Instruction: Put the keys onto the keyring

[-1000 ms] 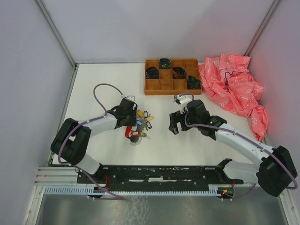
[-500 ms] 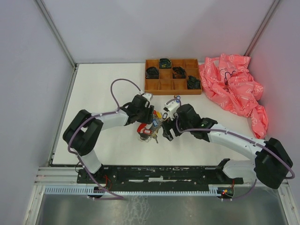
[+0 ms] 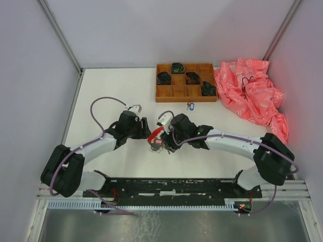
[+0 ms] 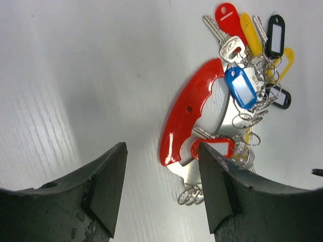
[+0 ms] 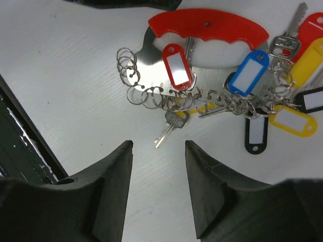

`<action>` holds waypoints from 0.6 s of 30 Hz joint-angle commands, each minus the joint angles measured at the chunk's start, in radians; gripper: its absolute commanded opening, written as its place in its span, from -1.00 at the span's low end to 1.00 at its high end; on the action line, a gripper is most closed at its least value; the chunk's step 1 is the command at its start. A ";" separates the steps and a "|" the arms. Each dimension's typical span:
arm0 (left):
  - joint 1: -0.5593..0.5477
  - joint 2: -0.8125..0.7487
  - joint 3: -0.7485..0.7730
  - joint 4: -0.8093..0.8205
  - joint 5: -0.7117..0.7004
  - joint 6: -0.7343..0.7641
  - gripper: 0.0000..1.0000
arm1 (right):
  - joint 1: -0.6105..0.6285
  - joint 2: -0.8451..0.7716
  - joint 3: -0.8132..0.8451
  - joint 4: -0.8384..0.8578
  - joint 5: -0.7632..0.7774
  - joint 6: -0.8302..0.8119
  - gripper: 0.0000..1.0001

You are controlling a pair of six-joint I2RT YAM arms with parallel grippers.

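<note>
The keyring lies on the white table between the two grippers, a bunch of thin wire rings with a curved red strap and a silvery plate. On it hang the keys with red, blue, yellow and black tags. One bare silvery key points toward my right gripper, which stands open just short of it and holds nothing. My left gripper is open over the table beside the strap's end, with nothing between its jaws. A further key with a blue tag lies apart near the tray.
A brown wooden compartment tray with dark coiled items stands at the back. A crumpled pink bag fills the back right. The arms' black mounting rail runs along the near edge.
The left gripper has drawn back to the left of the bunch and opened wider. The right gripper has moved left up to the bunch and its jaws have narrowed.
</note>
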 commanded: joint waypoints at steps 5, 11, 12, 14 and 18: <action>0.024 -0.100 -0.104 0.023 0.089 -0.122 0.26 | 0.052 0.144 0.134 0.035 0.035 -0.022 -0.15; 0.024 -0.100 -0.137 0.029 0.096 -0.126 0.20 | 0.070 0.235 0.207 0.019 0.071 -0.036 -0.26; 0.025 -0.096 -0.138 0.028 0.100 -0.122 0.18 | 0.072 0.252 0.222 0.012 0.077 -0.036 -0.28; 0.024 -0.087 -0.139 0.026 0.105 -0.118 0.15 | 0.074 0.280 0.240 0.007 0.084 -0.034 -0.29; 0.023 -0.081 -0.152 0.030 0.111 -0.114 0.12 | 0.087 0.324 0.255 0.003 0.102 -0.038 -0.30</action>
